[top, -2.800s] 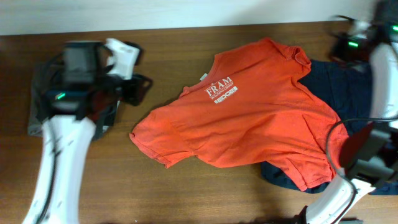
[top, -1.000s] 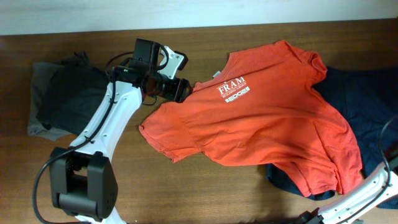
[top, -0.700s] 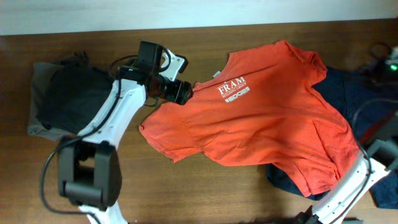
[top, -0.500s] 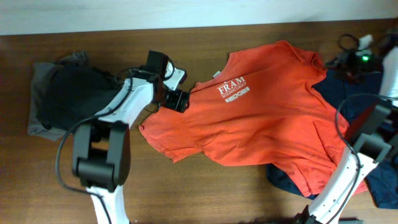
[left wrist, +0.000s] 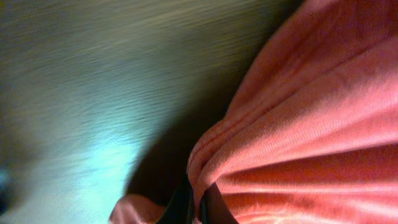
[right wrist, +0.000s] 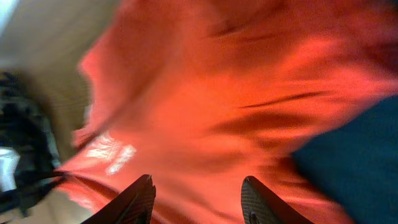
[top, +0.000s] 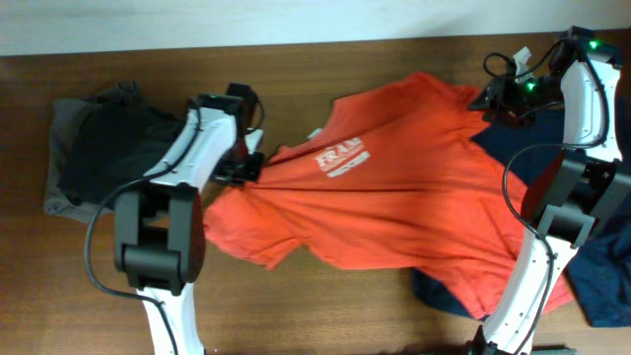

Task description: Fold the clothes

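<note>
An orange T-shirt (top: 394, 197) with white print lies across the middle of the table, stretched into creases toward its left edge. My left gripper (top: 248, 168) is shut on that left edge; in the left wrist view the fingers (left wrist: 198, 208) pinch a fold of the orange T-shirt (left wrist: 298, 124). My right gripper (top: 493, 97) hovers open at the shirt's far right shoulder. In the right wrist view its fingers (right wrist: 199, 199) are spread above the orange T-shirt (right wrist: 205, 106), holding nothing.
A dark blue garment (top: 532, 148) lies under the shirt at the right and shows in the right wrist view (right wrist: 354, 162). A dark grey and black pile of clothes (top: 104, 148) sits at the far left. Bare wood table (top: 325, 306) runs along the front.
My left gripper has closed on the shirt's left edge and pulled it left, stretching the cloth. My right arm has swung in from the far right to the shirt's right shoulder.
</note>
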Controlling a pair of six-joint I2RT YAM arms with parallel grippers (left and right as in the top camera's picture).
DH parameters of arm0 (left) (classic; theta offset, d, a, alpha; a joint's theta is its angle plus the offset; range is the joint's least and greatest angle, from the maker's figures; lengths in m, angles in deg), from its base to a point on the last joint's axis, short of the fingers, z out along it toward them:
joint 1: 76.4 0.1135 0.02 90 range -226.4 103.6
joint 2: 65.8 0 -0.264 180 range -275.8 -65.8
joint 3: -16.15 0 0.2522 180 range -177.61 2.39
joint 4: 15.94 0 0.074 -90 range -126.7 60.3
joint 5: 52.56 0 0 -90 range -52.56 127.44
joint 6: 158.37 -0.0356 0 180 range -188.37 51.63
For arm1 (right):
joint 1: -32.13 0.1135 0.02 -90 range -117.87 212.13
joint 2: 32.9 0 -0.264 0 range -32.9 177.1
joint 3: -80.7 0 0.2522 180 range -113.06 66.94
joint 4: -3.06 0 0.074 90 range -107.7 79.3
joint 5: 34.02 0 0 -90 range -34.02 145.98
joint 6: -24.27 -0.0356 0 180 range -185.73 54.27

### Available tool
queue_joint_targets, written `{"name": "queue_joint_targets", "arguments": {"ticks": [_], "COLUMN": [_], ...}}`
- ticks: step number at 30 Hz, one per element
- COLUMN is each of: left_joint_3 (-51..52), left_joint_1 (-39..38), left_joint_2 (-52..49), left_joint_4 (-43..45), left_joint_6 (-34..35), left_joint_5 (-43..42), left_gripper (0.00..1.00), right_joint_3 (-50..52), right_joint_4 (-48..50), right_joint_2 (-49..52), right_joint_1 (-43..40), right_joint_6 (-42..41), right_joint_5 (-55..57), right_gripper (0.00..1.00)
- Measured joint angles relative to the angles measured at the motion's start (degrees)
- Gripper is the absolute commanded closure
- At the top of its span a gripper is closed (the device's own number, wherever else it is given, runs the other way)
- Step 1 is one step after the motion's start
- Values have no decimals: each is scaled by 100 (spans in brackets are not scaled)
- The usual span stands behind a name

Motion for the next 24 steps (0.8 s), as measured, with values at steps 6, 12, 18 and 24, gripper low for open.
{"name": "queue_joint_targets", "arguments": {"ticks": [6, 12, 18, 24], "left_joint_3": [-90, -94, -118, -516], "left_joint_1": [710, 881, 627, 579], "left_joint_2": [363, 391, 391, 391], "left_joint_4": [-778, -741, -662, -527], "left_joint_6": [498, 730, 798, 791], "left_joint_5": [623, 697, 695, 476], "left_gripper": [99, 66, 41, 35], "right_joint_3": [0, 22, 1040, 2037], "right_joint_4": [94, 153, 656, 1443], "right_joint_2": [0, 0, 4, -199], "right_joint_1": [7, 26, 306, 560], "right_joint_6": [-262, -472, -664, -1110], "right_joint_5": [1023, 1375, 1462, 1875], "right_gripper": [45, 59, 91, 96]}}
